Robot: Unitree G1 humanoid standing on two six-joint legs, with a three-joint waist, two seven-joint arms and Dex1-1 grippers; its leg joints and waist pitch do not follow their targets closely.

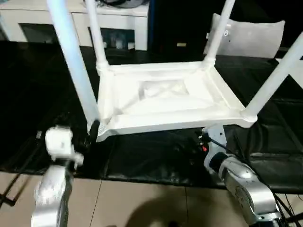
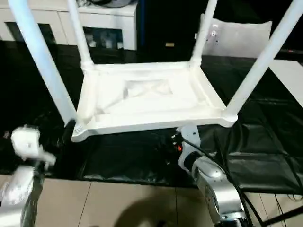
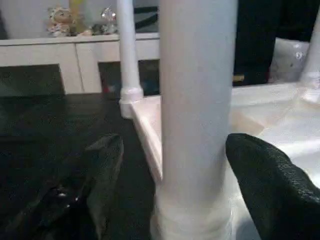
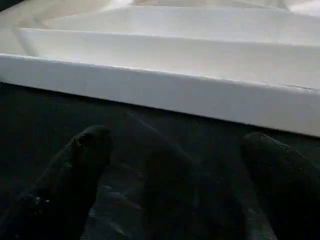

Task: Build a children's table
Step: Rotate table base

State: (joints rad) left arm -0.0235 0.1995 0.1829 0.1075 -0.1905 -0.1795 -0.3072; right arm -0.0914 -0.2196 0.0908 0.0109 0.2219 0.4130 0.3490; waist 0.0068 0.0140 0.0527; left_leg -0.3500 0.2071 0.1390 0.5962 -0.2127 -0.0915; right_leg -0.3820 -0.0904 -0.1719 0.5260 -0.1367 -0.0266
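Observation:
The children's table (image 1: 165,97) lies upside down on the black-covered work table (image 1: 142,156). Its ribbed underside faces up, and four white legs stand in the corner sockets. My left gripper (image 3: 176,144) is open around the foot of the near-left leg (image 1: 75,71). One black finger (image 3: 102,170) stands clear of the leg, and the other (image 3: 270,185) is close beside it. My right gripper (image 4: 177,140) is open and empty, low over the black cover just in front of the tabletop's near edge (image 4: 165,95), close to the middle of that edge.
A white cabinet (image 1: 118,21) stands behind the work table, with soft toys (image 3: 61,21) on top. A white panel (image 1: 251,38) leans at the back right. The work table's front edge (image 1: 142,177) runs just before my forearms, with beige floor (image 1: 142,203) below.

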